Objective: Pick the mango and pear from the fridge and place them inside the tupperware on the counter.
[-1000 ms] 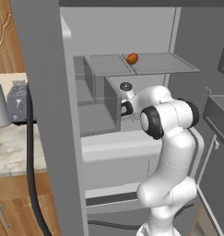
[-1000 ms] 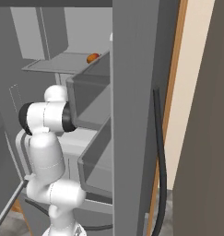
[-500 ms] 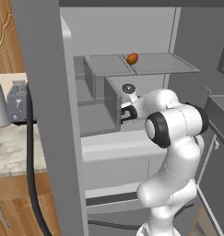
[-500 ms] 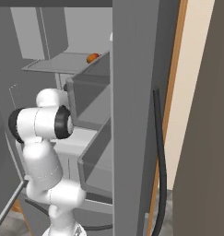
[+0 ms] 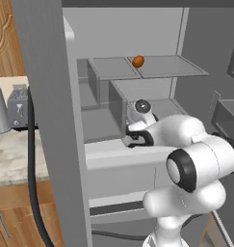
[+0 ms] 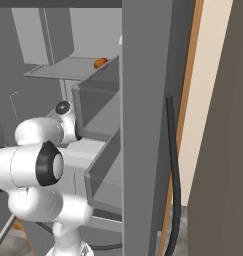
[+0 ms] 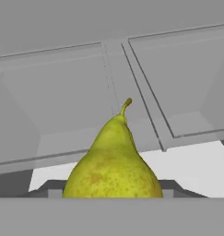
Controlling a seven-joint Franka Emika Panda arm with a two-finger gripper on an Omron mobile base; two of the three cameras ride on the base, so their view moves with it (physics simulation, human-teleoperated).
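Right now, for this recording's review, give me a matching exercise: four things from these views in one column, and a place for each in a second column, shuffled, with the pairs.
Things:
1. mango
2. pear
3. toaster
4. black hose

Places:
A. on the counter left of the fridge
B. on the upper glass shelf inside the fridge
C. hanging down the fridge's outer side in the right base view
D. close in front of the hand camera, stem up

Pairs: 1-B, 2-D, 3-A, 4-C
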